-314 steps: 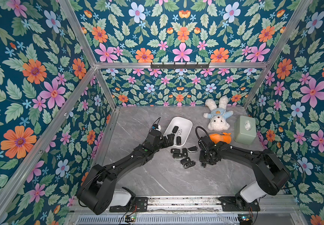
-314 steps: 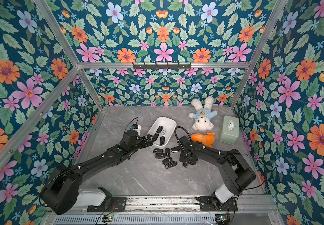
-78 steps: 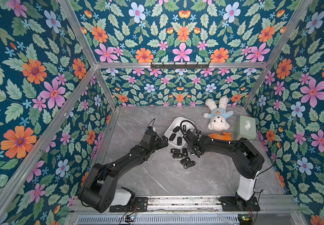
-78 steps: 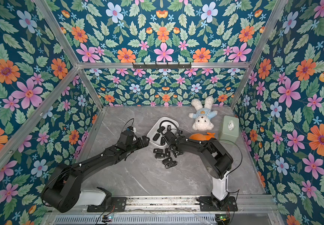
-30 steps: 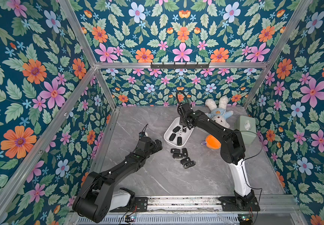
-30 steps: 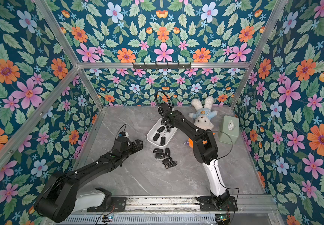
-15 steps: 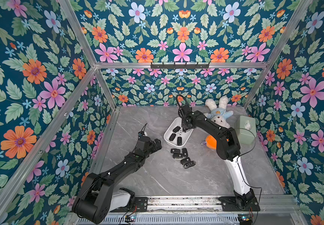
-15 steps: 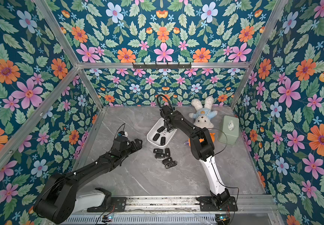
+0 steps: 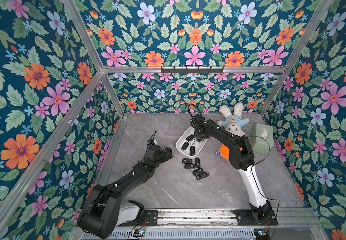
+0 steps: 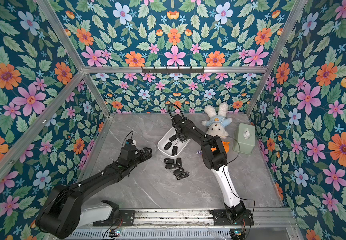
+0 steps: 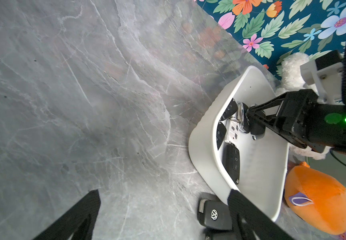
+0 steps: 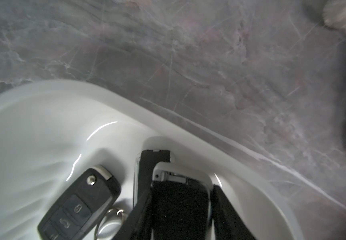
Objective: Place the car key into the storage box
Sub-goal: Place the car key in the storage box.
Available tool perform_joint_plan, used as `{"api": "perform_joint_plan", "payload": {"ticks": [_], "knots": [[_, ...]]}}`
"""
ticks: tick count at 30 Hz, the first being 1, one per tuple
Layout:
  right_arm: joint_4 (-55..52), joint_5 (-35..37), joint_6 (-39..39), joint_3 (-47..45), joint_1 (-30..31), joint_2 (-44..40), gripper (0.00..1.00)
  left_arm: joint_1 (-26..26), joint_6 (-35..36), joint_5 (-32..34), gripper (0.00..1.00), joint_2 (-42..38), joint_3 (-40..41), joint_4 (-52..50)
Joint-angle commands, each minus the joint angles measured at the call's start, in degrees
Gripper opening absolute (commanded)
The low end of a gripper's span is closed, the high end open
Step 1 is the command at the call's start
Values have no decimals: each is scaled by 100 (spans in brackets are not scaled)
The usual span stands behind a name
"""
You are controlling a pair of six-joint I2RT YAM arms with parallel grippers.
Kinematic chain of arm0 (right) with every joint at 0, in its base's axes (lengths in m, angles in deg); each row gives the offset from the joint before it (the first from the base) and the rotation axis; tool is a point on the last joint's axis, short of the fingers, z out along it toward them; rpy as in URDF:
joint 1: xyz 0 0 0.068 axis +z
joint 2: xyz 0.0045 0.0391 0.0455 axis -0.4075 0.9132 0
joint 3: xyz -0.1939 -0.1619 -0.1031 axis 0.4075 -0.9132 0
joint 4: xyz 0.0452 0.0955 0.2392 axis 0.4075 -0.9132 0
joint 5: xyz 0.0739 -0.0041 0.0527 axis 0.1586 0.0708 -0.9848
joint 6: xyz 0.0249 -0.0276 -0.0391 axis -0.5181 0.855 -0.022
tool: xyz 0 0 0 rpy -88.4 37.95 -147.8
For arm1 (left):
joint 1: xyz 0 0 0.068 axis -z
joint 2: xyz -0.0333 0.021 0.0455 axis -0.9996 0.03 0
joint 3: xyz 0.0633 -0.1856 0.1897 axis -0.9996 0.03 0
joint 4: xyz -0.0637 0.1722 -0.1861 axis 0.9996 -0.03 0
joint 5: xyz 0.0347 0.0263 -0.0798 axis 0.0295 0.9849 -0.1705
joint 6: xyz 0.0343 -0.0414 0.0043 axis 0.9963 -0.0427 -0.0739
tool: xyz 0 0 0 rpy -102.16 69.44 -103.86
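Right gripper (image 11: pixel 253 118) clamps a key (image 12: pixel 180 207) low in the box (image 11: pixel 205 158), left gripper (image 9: pixel 169 153) fingers apart nearby; opening while tilted may flip the key over the rim.

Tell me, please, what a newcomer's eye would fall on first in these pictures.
The bright floral wallpaper on all walls strikes first. In the middle of the table, the right gripper dips into the white storage box, shut on a car key, beside other keys inside. A cluster of loose keys lies on the table beside the box, and a white rabbit plush lies by the back wall.
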Motion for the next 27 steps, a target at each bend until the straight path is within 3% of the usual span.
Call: {"api": "perform_joint_plan", "payload": {"ticks": [1, 15, 27], "knots": [[-91, 107, -42, 39, 2, 58, 40, -5, 58, 22, 99, -23, -29, -31], [131, -378, -169, 143, -7, 27, 40, -11, 38, 54, 99, -67, 10, -51], [-14, 322, 228, 34, -12, -174, 40, -19, 38, 44, 99, -106, 20, -58]]}}
